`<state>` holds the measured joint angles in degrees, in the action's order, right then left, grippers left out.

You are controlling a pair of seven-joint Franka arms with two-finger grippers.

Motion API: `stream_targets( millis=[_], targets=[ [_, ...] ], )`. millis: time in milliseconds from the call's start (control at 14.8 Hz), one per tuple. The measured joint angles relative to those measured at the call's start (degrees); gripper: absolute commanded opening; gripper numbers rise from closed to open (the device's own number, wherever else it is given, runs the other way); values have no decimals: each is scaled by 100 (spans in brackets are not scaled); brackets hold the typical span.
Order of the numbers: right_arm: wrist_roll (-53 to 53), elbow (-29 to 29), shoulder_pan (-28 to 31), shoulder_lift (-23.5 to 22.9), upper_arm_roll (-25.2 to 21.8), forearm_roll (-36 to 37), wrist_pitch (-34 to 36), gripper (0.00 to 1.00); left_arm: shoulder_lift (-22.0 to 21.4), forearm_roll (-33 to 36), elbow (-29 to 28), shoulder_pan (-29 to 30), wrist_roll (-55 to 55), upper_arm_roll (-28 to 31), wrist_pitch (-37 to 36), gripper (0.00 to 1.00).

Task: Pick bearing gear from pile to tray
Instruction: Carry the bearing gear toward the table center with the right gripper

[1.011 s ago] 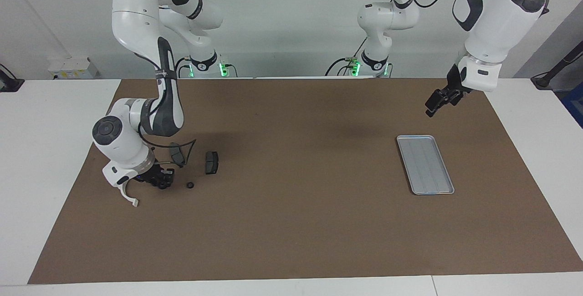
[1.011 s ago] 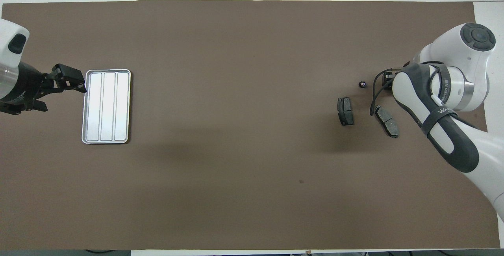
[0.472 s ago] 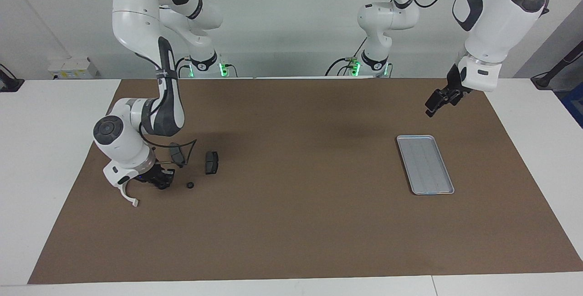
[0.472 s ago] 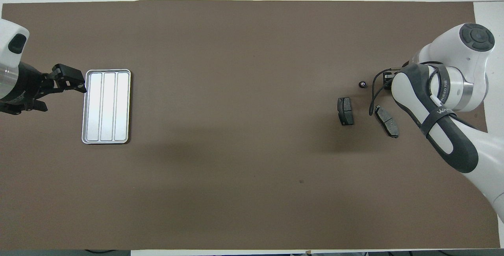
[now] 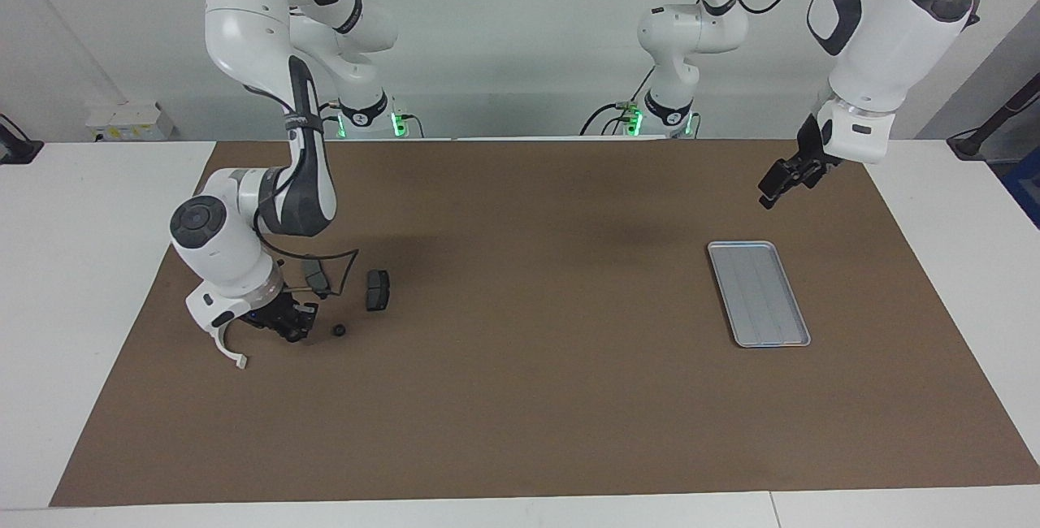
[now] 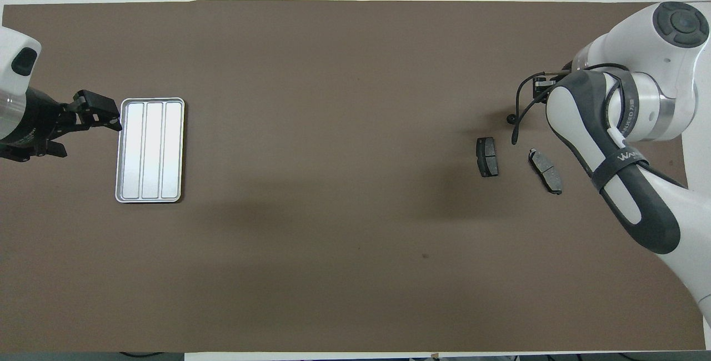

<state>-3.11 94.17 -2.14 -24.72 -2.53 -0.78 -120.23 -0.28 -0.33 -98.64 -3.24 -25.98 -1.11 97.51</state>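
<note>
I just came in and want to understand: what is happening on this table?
The right gripper is low beside a black round piece and two brake pads. I cannot tell if it holds anything. The tray, at the left arm's end, is empty. The left gripper waits in the air near it.

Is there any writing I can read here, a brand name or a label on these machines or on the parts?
"WA": start of a white word on the dark strap round the right arm; the rest is cut off.
Small dark print on the silver ring of that arm's wrist: too blurred to read.
White box by the wall: marks too small to read.
Tray, brake pads: no writing visible.
</note>
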Motion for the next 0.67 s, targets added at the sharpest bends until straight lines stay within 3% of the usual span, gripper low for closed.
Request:
stream_targets(
  millis=[404,674],
  targets=[
    [-196,-1233,-1085,120,44,-8,981,5,0,0,0,0,0,0,0,100],
    [-247,-1661,-2055,21,49,-9,1205,8,0,0,0,0,0,0,0,100]
  ],
)
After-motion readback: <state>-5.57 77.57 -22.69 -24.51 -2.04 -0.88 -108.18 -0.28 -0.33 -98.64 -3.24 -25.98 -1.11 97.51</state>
